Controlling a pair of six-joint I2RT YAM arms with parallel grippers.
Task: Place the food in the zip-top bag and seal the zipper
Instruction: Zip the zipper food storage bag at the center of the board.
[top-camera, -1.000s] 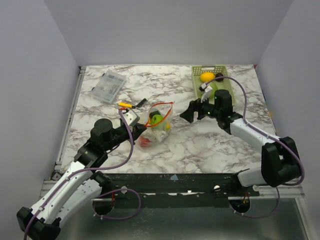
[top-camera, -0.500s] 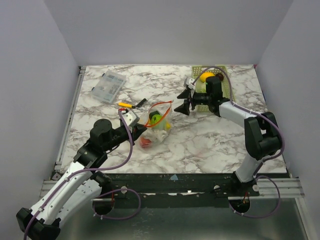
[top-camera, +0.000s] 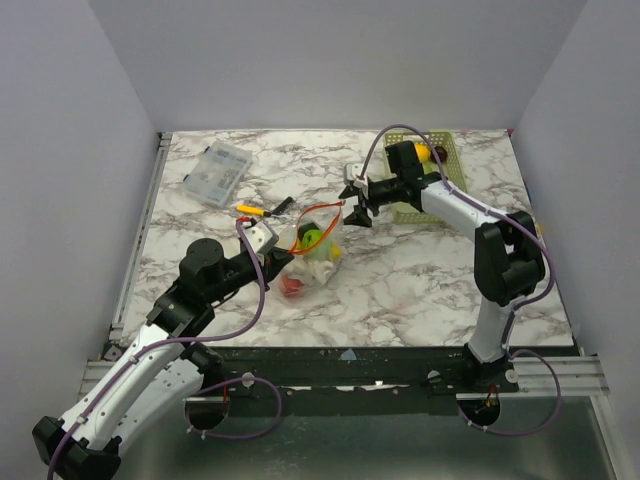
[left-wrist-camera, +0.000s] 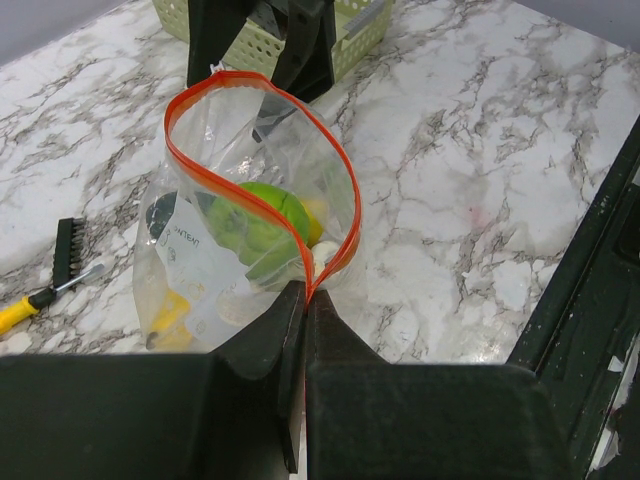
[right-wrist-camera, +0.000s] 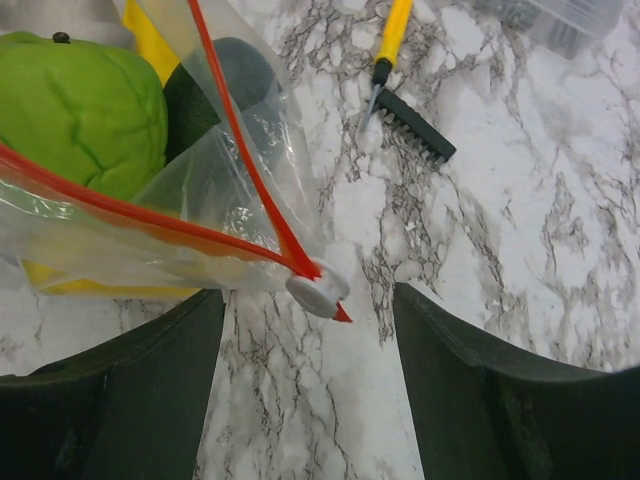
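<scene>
- Top view: on the white, grey-veined marble table, the crinkly, clear plastic zip-top bag stands with its mouth open between the two arms
- Its thin orange-red zipper makes a loop; a glossy green round piece and a red-orange round fruit show through the film
- The left gripper pinches the near end of the mouth, and the right gripper is at the far end
- Behind lie a pale green slotted basket, a clear rigid compartment box and a yellow-handled screwdriver
- Left wrist view: black fingers are pressed tight together on the zipper, holding the mouth up
- Right wrist view: matte black fingers stand apart on either side of the zipper's white slider tab, not touching it
- Since a second ago the right arm has swung from beside the basket to the bag and its jaws have narrowed; the left arm and the bag have stayed put
</scene>
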